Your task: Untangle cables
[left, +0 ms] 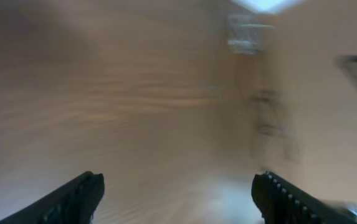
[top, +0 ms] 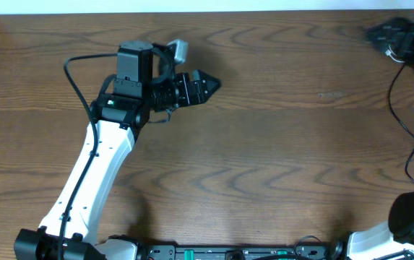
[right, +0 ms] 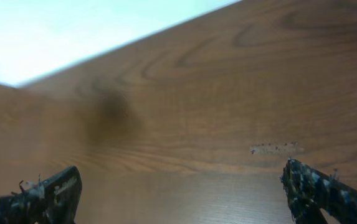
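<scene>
Left hand [left: 177,182] gapes over blurred wooden table [left: 134,112]; right hand [right: 180,174] gapes too.

Robot lab; wood-grain table [top: 286,159], white arm [top: 102,155]

Left arm [top: 95,170] long and white, dotted with small dark screws, topped by a blocky black wrist housing [top: 131,72] with a green light [top: 110,103] and a thin black cable [top: 67,66] looping alongside. Left fingers [left: 72,199] black and tapered, one ridged along its inner edge; right fingers [right: 328,193] black, flecked grey. Right arm [top: 409,217] white with a rounded black joint.
</scene>
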`<state>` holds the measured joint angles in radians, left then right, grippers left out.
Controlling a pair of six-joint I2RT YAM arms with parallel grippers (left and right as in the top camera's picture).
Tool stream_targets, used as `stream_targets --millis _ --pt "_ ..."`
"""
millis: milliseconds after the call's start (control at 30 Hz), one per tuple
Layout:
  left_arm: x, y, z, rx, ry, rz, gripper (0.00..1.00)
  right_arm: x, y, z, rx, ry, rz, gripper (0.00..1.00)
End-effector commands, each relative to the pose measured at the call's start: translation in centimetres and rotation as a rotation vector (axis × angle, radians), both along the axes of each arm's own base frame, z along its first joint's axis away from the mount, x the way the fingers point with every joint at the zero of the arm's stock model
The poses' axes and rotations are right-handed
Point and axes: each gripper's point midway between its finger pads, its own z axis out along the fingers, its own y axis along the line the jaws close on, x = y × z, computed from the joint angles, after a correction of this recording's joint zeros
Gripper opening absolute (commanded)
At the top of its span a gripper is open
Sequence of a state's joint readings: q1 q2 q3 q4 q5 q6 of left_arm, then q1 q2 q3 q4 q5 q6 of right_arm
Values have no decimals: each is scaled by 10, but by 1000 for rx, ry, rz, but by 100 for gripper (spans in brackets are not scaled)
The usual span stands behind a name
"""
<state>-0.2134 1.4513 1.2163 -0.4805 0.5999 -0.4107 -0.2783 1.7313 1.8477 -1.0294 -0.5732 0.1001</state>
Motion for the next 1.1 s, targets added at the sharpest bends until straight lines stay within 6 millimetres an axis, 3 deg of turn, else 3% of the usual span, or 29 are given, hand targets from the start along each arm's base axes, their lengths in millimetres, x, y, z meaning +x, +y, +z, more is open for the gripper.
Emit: stream_targets --millis 0,100,200,367,467,767,1067 --pt "18 59 -22 293 -26 247 82 0 2 -3 -204 4 -19 99" --pt "17 74 -12 377 -61 278 82 -3 12 3 -305 -18 7 99" --pt "16 90 17 435 -132 333 84 -11 15 21 -401 -59 -10 99" --pt "7 94 62 423 -266 341 90 -39 20 71 -454 -179 -47 99" --pt "0 95 76 410 -300 350 92 -71 24 102 -456 -247 -59 99" --pt "-1 96 76 409 -301 350 95 -156 28 148 -460 -354 -84 99" --pt "-2 96 74 412 -295 348 95 -211 32 146 -459 -334 -79 99"
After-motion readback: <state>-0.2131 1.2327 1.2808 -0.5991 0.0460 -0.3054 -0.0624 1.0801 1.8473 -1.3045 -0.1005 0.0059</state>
